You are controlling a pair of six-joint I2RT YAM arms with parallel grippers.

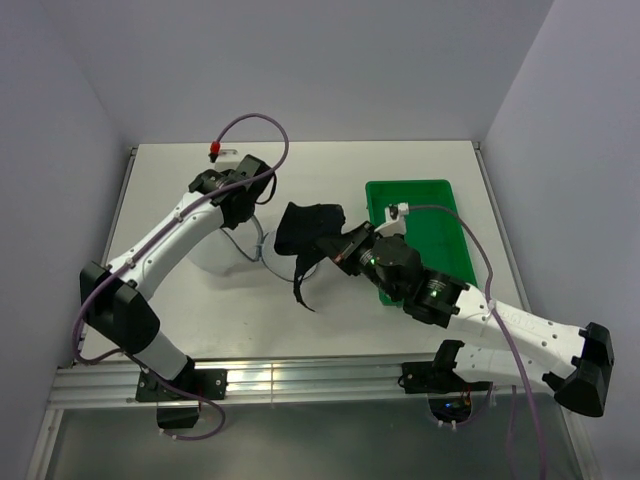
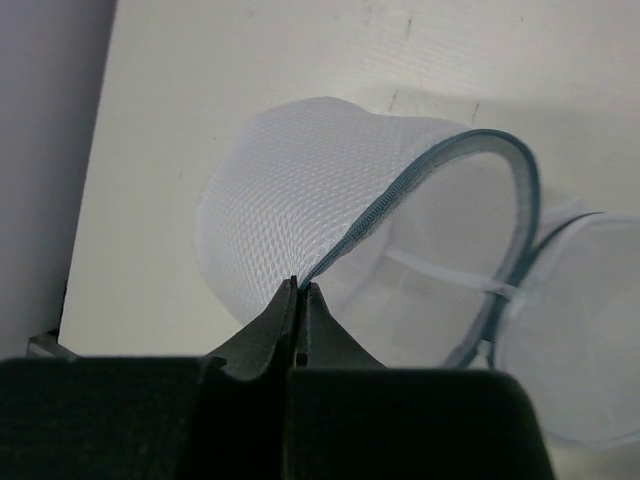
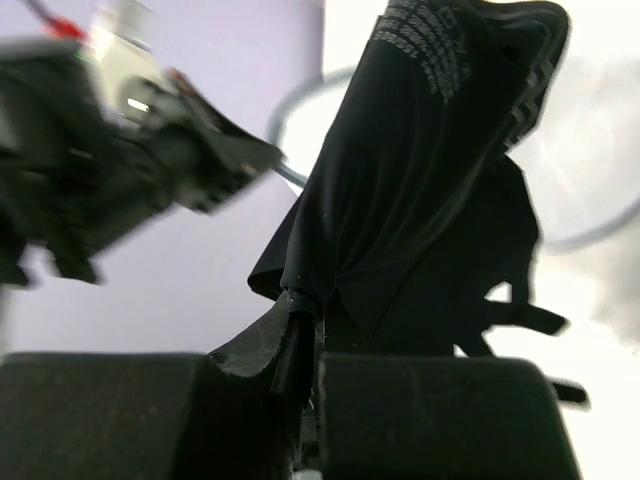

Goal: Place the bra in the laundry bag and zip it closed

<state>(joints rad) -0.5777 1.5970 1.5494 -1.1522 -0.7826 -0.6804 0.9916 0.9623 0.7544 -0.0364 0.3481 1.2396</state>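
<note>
Step in hand: we judge this to be the loading step. The bra is carried toward the open bag, and no zipping has begun.
Bra [image 1: 305,232]: black, bunched, held off the counter [image 1: 400,165] at mid-frame in the top view, between the bag and the green tray [image 1: 445,205]. A thin strap [image 1: 300,290] dangles below it.
Right jaws: clenched on a fold of the bra's fabric, as the right wrist view shows. The rest of the garment hangs ahead of them.
Laundry bag [image 2: 320,210]: white mesh, left of centre in the top view, under the left arm [image 1: 165,240]. In the left wrist view its mouth gapes toward the right of the frame.
Zipper rim [image 2: 400,195]: grey-blue, arcing up from the left jaws around the mouth.
Left jaws: pinched shut on the zipper rim at lower centre of the left wrist view, lifting that edge so the mouth is propped open.
Lid [image 2: 585,330]: round mesh flap lying at the lower right of the left wrist view, beside the mouth. We cannot tell exactly where it joins the bag.
Gap: in the top view the bra sits just right of the bag's rim. We cannot tell whether they touch.
Next move: we think the right arm must swing the bra leftward and push it through the mouth while the left jaws hold the rim up, then let go well inside.
Watch for: the loose strap trailing outside the rim, which would foul the zipper. The soft mesh may also buckle under the push.
</note>
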